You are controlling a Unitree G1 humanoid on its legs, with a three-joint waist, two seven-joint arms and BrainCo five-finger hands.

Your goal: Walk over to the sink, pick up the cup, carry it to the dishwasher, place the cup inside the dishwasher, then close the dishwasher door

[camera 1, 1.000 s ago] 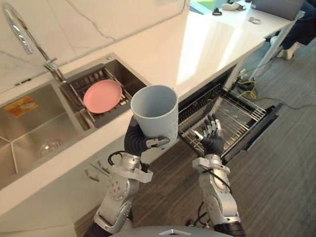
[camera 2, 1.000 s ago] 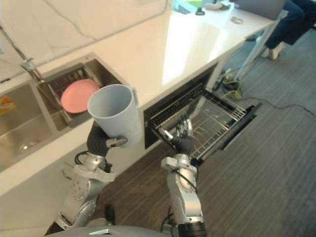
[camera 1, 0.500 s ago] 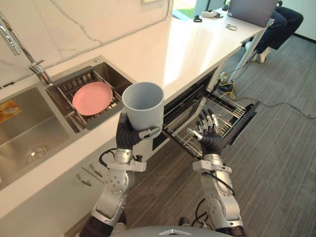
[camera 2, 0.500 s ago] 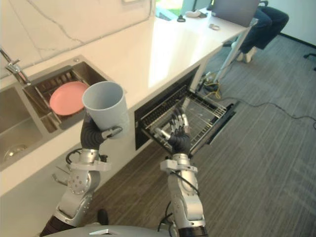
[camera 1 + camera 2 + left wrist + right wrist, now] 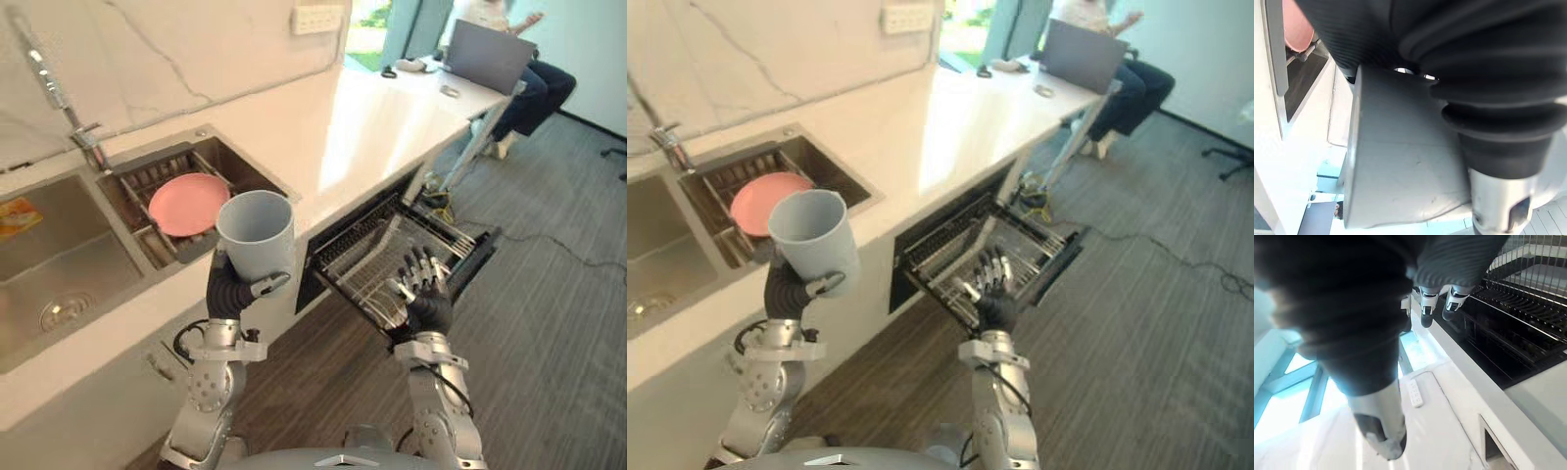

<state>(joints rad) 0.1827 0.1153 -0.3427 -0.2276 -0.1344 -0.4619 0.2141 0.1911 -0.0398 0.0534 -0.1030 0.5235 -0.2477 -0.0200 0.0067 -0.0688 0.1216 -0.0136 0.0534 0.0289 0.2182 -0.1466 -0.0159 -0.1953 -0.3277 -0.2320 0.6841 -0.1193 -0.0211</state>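
A large grey cup [image 5: 257, 235] stands upright in my left hand [image 5: 228, 290], whose fingers and thumb curl round its lower part; its grey wall [image 5: 1400, 161] shows close in the left wrist view. I hold it in front of the counter edge, by the sink's right basin. To the right of the cup the dishwasher [image 5: 407, 250] is open, its wire rack pulled out. My right hand [image 5: 423, 292] hovers open in front of the rack, fingers [image 5: 1422, 303] straight and empty.
A pink plate [image 5: 188, 204] lies in a dish rack in the sink's right basin, with a tap [image 5: 59, 93] behind. The white counter [image 5: 362, 117] runs to the far right, where a seated person [image 5: 519, 69] has a laptop. Striped grey floor [image 5: 549, 352] lies at right.
The camera has moved only a little, so the whole scene has shifted slightly. The cup stays in my left hand, lower and further left in view; the right hand keeps its open pose.
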